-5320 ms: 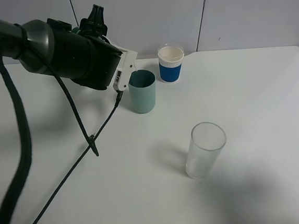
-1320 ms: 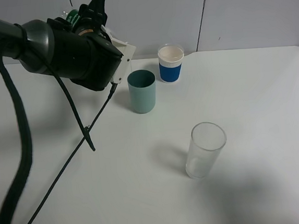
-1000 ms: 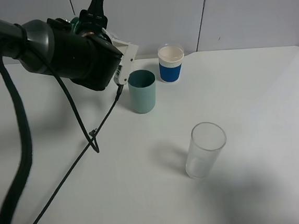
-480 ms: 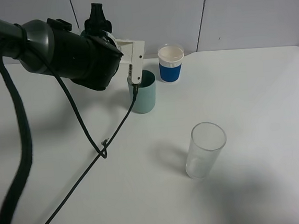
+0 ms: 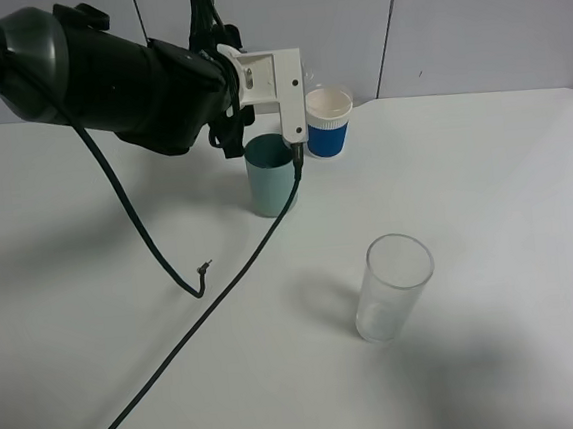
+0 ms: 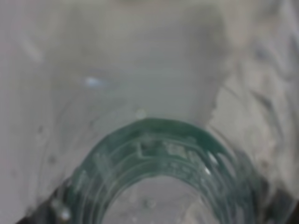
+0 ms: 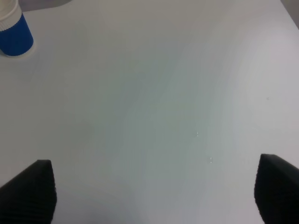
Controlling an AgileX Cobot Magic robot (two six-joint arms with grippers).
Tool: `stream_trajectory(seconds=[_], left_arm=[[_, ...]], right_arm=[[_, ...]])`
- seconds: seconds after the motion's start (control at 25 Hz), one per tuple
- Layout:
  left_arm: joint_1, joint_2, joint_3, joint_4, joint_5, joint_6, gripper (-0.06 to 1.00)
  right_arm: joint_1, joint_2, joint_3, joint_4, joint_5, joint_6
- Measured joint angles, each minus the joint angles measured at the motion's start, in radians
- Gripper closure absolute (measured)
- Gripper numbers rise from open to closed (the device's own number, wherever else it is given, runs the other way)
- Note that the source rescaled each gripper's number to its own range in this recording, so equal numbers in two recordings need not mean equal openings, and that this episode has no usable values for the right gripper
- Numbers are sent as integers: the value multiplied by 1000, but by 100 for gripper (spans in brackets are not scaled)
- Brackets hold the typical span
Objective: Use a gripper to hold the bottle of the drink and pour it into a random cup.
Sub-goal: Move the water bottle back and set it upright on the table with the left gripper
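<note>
Teal cup (image 5: 271, 178) sits under the left gripper (image 5: 291, 99), clamped on the tipped bottle (image 6: 154, 172); pouring looks finished.

Looks like a lab or test bench to us: we only see a plain white table (image 5: 485, 187), bare pale wall panels (image 5: 490, 16) behind it, a black robot arm (image 5: 103, 70) trailing a loose cable (image 5: 150, 257), and some cups set out.

My left gripper (image 5: 284, 124), black jaws on a bulky black body, hangs above the teal cup (image 5: 271, 175) at the far left-centre of the table. It is clamped on the clear bottle (image 6: 154, 158), whose ribbed neck fills my wrist view.
</note>
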Motion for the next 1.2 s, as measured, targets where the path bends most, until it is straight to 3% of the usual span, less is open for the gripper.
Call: stream_trajectory(seconds=[0.24,0.64,0.92,1.2], left_arm=[[18,-40,0,44,212,-215,94],[108,-122,0,233,592,-764,94],[197,-184,0,509,726,-1214,94],[242,-247,0,846,747,-1652,94]], right_arm=[[0,0,0,0,0,0],[0,0,0,0,0,0],[0,0,0,0,0,0],[0,0,0,0,0,0]])
